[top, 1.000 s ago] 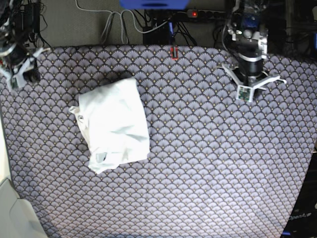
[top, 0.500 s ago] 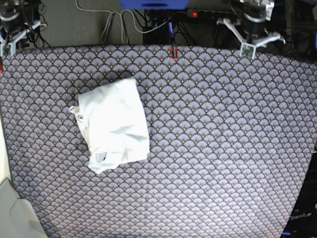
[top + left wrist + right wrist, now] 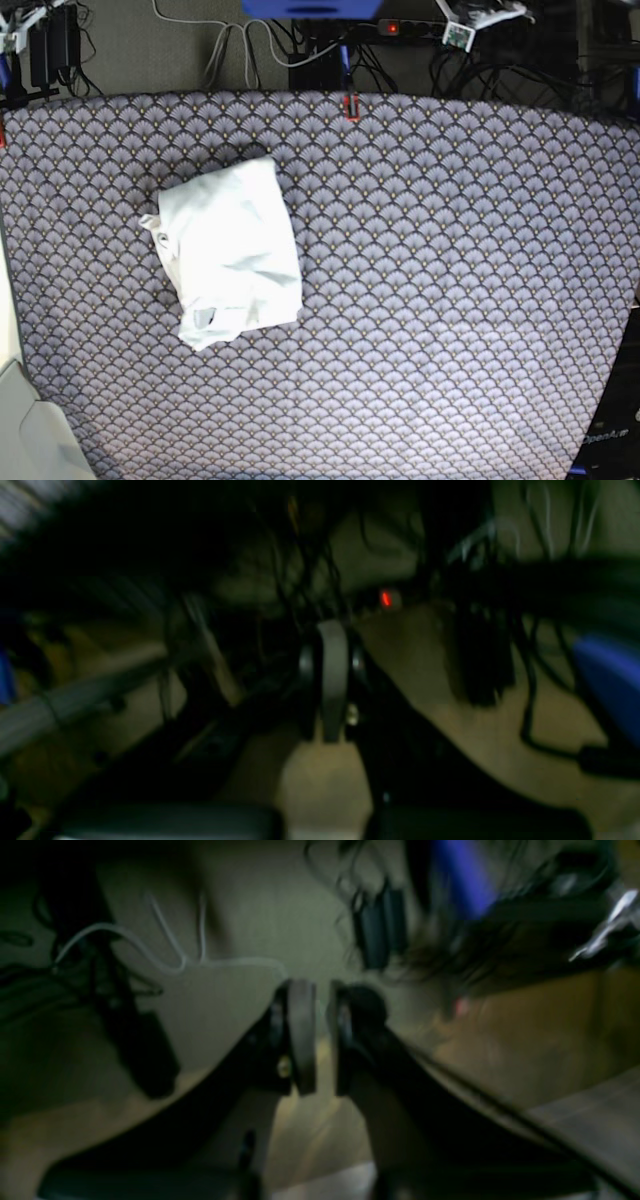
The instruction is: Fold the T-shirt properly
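Observation:
The white T-shirt (image 3: 232, 250) lies folded into a rough rectangle on the left half of the table, slightly skewed, with a small flap sticking out from its left edge. Both arms are drawn back beyond the far edge. Only a bit of the left arm (image 3: 468, 22) shows at the top right, and a bit of the right arm (image 3: 14, 26) at the top left. In the left wrist view my left gripper (image 3: 331, 632) is shut and holds nothing. In the right wrist view my right gripper (image 3: 322, 992) is shut to a thin slit with nothing in it.
A scale-patterned cloth (image 3: 450, 300) covers the table. A small red object (image 3: 350, 105) sits at its far edge. Behind the table lie cables and a power strip with a red light (image 3: 392, 27). A pale surface (image 3: 25, 430) shows at the near left corner.
Both arms have drawn back from over the table's far corners to beyond its far edge. The left gripper's fingers have come together. The T-shirt has not moved.

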Available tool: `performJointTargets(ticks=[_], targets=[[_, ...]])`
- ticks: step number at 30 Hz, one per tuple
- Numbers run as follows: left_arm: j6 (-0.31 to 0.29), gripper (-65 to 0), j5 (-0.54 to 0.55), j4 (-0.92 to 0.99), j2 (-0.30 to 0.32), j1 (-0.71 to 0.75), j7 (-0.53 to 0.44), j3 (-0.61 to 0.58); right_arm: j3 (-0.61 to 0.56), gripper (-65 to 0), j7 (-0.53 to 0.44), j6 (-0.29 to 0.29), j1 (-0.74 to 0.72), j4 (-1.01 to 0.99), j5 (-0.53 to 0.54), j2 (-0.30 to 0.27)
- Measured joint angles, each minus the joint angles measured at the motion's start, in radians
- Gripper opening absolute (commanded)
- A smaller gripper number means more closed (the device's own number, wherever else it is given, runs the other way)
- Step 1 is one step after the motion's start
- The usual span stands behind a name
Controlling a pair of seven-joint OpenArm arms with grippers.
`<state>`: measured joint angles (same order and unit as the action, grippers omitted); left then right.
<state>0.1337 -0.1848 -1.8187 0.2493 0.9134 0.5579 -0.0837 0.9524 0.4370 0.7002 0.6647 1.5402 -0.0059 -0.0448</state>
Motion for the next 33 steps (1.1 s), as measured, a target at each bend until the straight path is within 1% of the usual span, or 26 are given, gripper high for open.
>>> performJointTargets(ticks=[1, 4, 5, 6, 8, 10, 11, 12, 14, 15, 17, 19, 20, 21, 23, 24, 25, 28, 29, 30, 31, 33], targets=[[0.000, -64.8, -0.002, 0.033, -0.003, 0.000, -0.001, -0.002, -0.003, -60.7, -0.032, -0.004, -0.005, -0.066, 0.001, -0.008], [0.000, -64.8, 0.001, 0.146, -0.011, -0.025, -0.006, -0.011, -0.057, -60.7, -0.151, -0.008, -0.031, -0.312, -0.006, -0.072], [0.002, -64.8, -0.002, 0.197, -0.017, -0.044, -0.049, -0.015, -0.083, -60.7, -0.203, -0.002, -0.039, -0.400, 0.008, -0.101], [0.002, -64.8, -0.005, 0.258, -0.023, -0.060, -0.100, -0.016, -0.111, -60.8, -0.271, 0.001, -0.045, -0.486, -0.001, -0.126], [-0.003, -64.8, -0.005, 0.431, -0.036, -0.113, -0.206, -0.018, -0.169, -60.8, -0.389, -0.012, -0.081, -0.687, 0.001, -0.172], [0.000, -64.8, 0.000, 0.629, -0.038, -0.177, -0.282, -0.018, -0.233, -60.8, -0.484, -0.013, -0.125, -0.877, -0.006, -0.210], [-0.003, -64.8, -0.001, 0.732, -0.039, -0.218, -0.348, -0.018, -0.269, -60.8, -0.530, -0.010, -0.154, -0.966, -0.001, -0.229], [-0.001, -64.7, 0.000, 0.817, -0.045, -0.253, -0.367, -0.016, -0.300, -60.8, -0.558, -0.011, -0.182, -1.034, -0.008, -0.242], [0.005, -64.7, 0.039, 0.996, -0.056, -0.334, -0.473, -0.013, -0.376, -60.8, -0.640, -0.015, -0.230, -1.146, 0.000, -0.257], [-0.006, -64.7, 0.073, 1.070, -0.058, -0.371, -0.526, -0.014, -0.412, -60.8, -0.667, -0.010, -0.252, -1.182, 0.002, -0.257], [-0.003, -64.7, 0.140, 1.204, -0.061, -0.438, -0.645, -0.018, -0.485, -60.8, -0.697, -0.009, -0.284, -1.226, 0.002, -0.254], [-0.005, -64.7, 0.186, 1.333, -0.061, -0.499, -0.732, -0.024, -0.555, -60.8, -0.712, -0.013, -0.305, -1.247, 0.002, -0.248], [-0.008, -64.7, 0.199, 1.391, -0.063, -0.526, -0.749, -0.024, -0.575, -60.8, -0.722, -0.045, -0.312, -1.252, 0.002, -0.238], [-0.006, -64.7, 0.205, 1.449, -0.066, -0.555, -0.760, -0.024, -0.594, -60.8, -0.730, -0.100, -0.319, -1.254, 0.004, -0.226], [-0.009, -64.7, 0.211, 1.577, -0.075, -0.631, -0.751, -0.022, -0.644, -60.8, -0.735, -0.209, -0.337, -1.255, -0.004, -0.206], [-0.005, -64.7, 0.213, 1.629, -0.083, -0.666, -0.750, -0.017, -0.666, -60.8, -0.747, -0.270, -0.343, -1.255, -0.002, -0.195], [0.002, -64.7, 0.216, 1.690, -0.096, -0.710, -0.746, -0.013, -0.686, -60.8, -0.750, -0.348, -0.354, -1.256, 0.001, -0.179], [-0.011, -64.7, 0.262, 1.779, -0.124, -0.802, -0.765, -0.013, -0.723, -60.7, -0.791, -0.488, -0.391, -1.299, 0.002, -0.136], [-0.008, -64.7, 0.298, 1.785, -0.133, -0.818, -0.767, -0.013, -0.742, -60.7, -0.815, -0.534, -0.409, -1.332, 0.003, -0.122], [-0.006, -64.7, 0.327, 1.784, -0.138, -0.827, -0.760, -0.013, -0.758, -60.7, -0.840, -0.553, -0.423, -1.358, 0.003, -0.111], [-0.006, -64.7, 0.356, 1.783, -0.142, -0.831, -0.738, -0.013, -0.771, -60.7, -0.867, -0.576, -0.436, -1.381, -0.001, -0.101], [-0.002, -64.7, 0.403, 1.785, -0.152, -0.837, -0.679, -0.014, -0.790, -60.7, -0.887, -0.658, -0.466, -1.419, -0.001, -0.081]])
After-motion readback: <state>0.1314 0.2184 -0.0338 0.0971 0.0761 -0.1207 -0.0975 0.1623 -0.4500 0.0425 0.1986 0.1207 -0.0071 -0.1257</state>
